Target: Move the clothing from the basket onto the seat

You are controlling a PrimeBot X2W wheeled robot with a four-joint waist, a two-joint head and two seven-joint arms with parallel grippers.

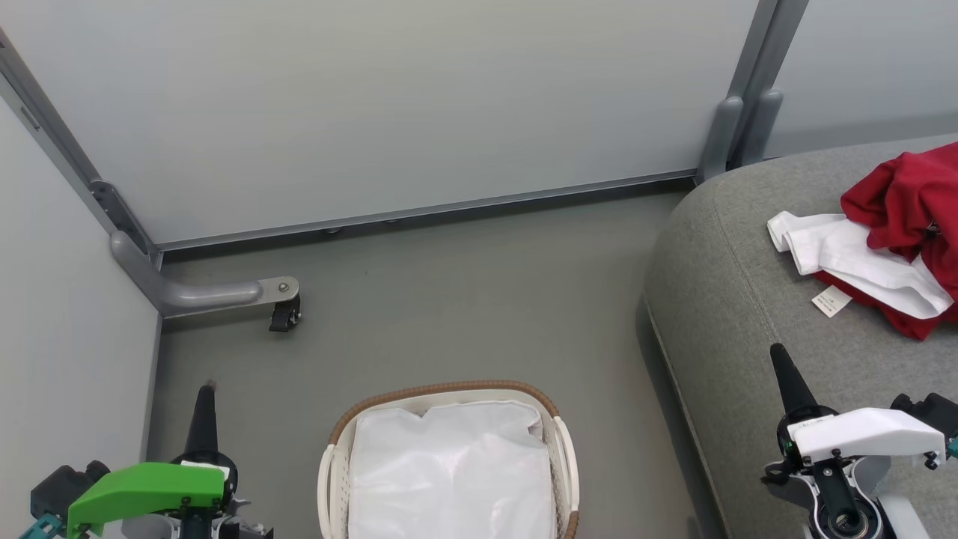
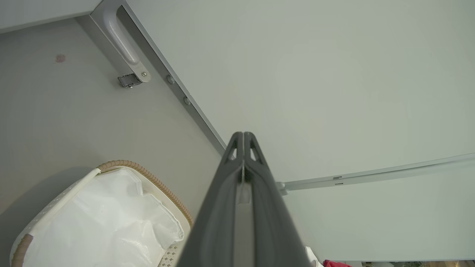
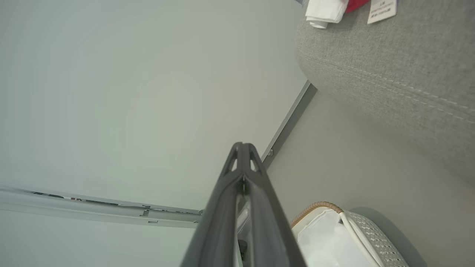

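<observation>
clothing (image 1: 909, 224): red-and-white heap on seat (image 1: 748, 314), far right | basket (image 1: 449, 389): near centre on floor (image 1: 464, 299), just white liner (image 1: 449, 471) visible | left gripper (image 1: 203, 404), right gripper (image 1: 780, 363): jaws pressed together, empty | progress: transfer not yet done; clothing still on seat.

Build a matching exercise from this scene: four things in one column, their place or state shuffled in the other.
1. clothing
2. basket
3. left hand
4. seat

a. shut, gripping nothing
b. grey, to the robot's right
c. lying on the seat
d. on the floor, white liner inside

Pairs: 1-c, 2-d, 3-a, 4-b
</observation>
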